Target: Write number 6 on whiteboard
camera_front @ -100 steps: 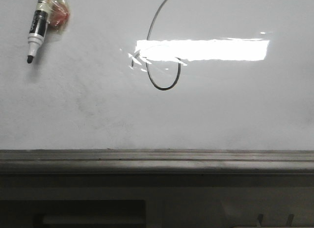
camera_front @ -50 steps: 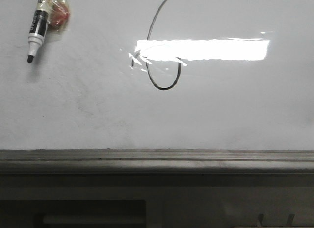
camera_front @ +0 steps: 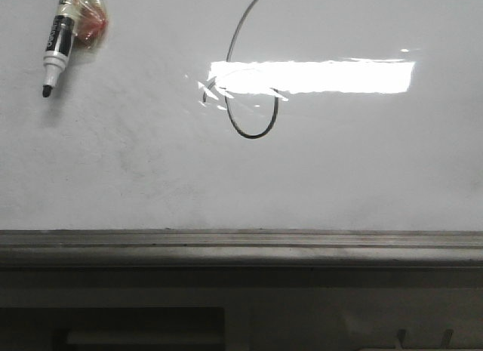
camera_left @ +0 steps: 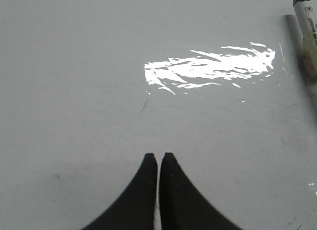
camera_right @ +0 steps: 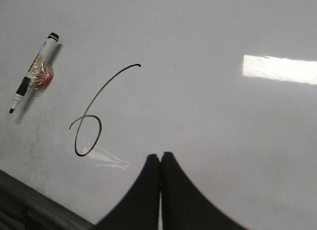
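The whiteboard (camera_front: 362,170) fills the front view, glossy white with faint smudges. The number 6 (camera_front: 249,130) is drawn on it as a thin dark curved stem with a small oval loop, partly washed out by glare. It shows whole in the right wrist view (camera_right: 91,118). A black and white marker (camera_front: 54,45) lies uncapped on the board at the far left, with a red and clear wrap on its barrel. It also shows in the right wrist view (camera_right: 33,71) and left wrist view (camera_left: 306,27). My left gripper (camera_left: 158,155) and right gripper (camera_right: 160,154) are shut and empty above the board.
A grey ledge (camera_front: 241,245) edges the board's near side, with a dark panel (camera_front: 151,313) below it. A bright rectangular light glare (camera_front: 317,76) lies across the board beside the loop.
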